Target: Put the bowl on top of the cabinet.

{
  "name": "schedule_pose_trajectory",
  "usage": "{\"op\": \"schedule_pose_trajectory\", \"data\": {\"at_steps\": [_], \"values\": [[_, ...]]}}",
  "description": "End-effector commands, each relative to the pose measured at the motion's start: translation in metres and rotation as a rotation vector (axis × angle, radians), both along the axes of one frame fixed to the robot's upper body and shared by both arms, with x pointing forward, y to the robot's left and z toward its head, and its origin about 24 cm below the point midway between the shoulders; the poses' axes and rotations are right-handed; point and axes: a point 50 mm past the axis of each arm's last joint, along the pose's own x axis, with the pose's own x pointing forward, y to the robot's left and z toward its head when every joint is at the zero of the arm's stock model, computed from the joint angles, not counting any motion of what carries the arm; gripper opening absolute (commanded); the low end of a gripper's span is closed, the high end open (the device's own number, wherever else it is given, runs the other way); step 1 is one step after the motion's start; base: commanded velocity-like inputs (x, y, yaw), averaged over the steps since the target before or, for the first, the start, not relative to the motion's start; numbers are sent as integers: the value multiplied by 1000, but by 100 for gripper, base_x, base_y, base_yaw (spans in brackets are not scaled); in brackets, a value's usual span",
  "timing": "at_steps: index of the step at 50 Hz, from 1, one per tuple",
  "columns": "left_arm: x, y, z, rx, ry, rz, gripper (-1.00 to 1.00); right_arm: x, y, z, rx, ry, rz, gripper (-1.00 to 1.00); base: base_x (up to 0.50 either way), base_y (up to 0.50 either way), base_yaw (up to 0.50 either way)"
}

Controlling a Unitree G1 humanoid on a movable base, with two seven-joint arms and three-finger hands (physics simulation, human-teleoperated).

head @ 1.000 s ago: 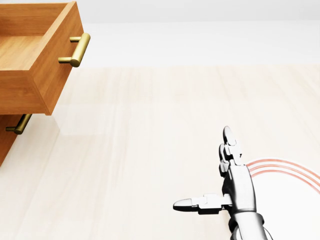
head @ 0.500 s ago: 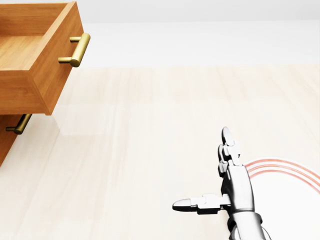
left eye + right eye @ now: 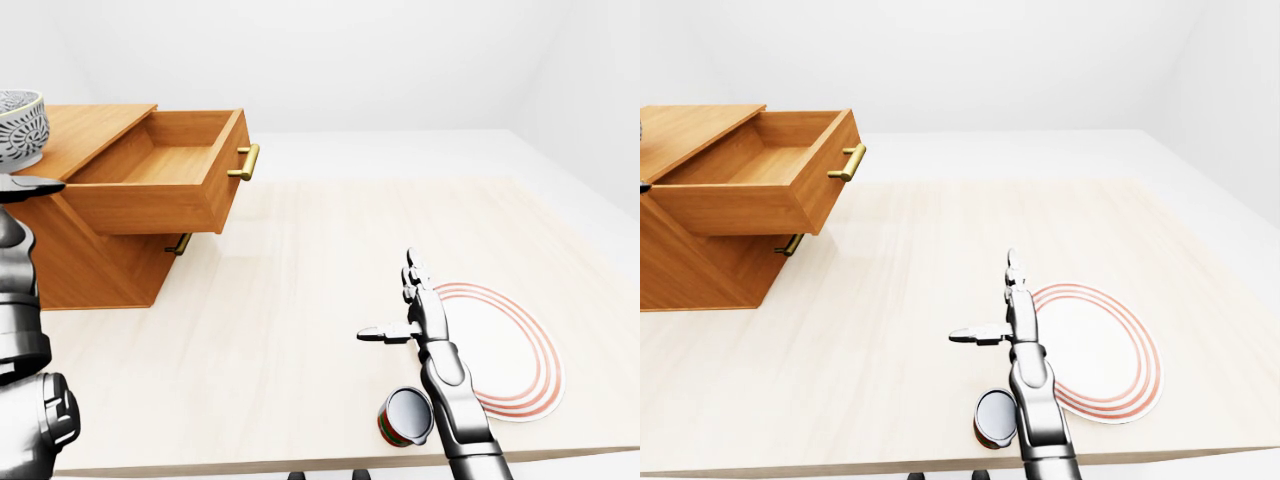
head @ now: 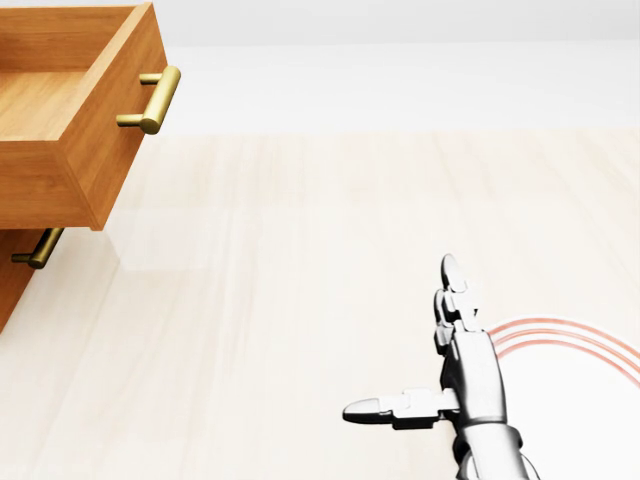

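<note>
A grey patterned bowl shows at the far left edge of the left-eye view, level with the top of the wooden cabinet. One dark finger of my left hand pokes out just beneath the bowl. The view's edge cuts off the rest of that hand, so its grip is hidden. The left forearm rises along the left border. Over the table, my right hand is held open with fingers up and thumb pointing left, holding nothing.
The cabinet's top drawer is pulled out and looks empty, its brass handle jutting over the light wooden table. A white plate with red rings lies right of my right hand. A small red-and-green cup lies near the table's bottom edge.
In the head view my right hand has drifted a few pixels to the left and down. The cabinet and drawer have not moved.
</note>
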Motion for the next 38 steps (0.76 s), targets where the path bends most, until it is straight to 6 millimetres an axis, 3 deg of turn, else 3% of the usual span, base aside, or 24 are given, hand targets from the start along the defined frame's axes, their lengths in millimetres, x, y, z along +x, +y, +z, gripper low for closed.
{"op": "schedule_pose_trajectory", "data": {"at_steps": [1,12,23,31,38], "values": [[-9,-38,8,-2,-68,-119,100,1,0,-1,-1,-1,0,100,0,0,0],[-60,-106,54,233,-188,-412,100,-1,1,0,-2,-2,3,100,0,0,0],[-118,-168,76,486,-278,-595,100,-3,1,2,-1,-6,5,100,0,0,0],[-163,-213,74,713,-290,-661,100,-4,0,4,1,-11,4,100,0,0,0],[-177,-228,69,766,-270,-638,100,-5,0,5,3,-14,3,100,0,0,0]]}}
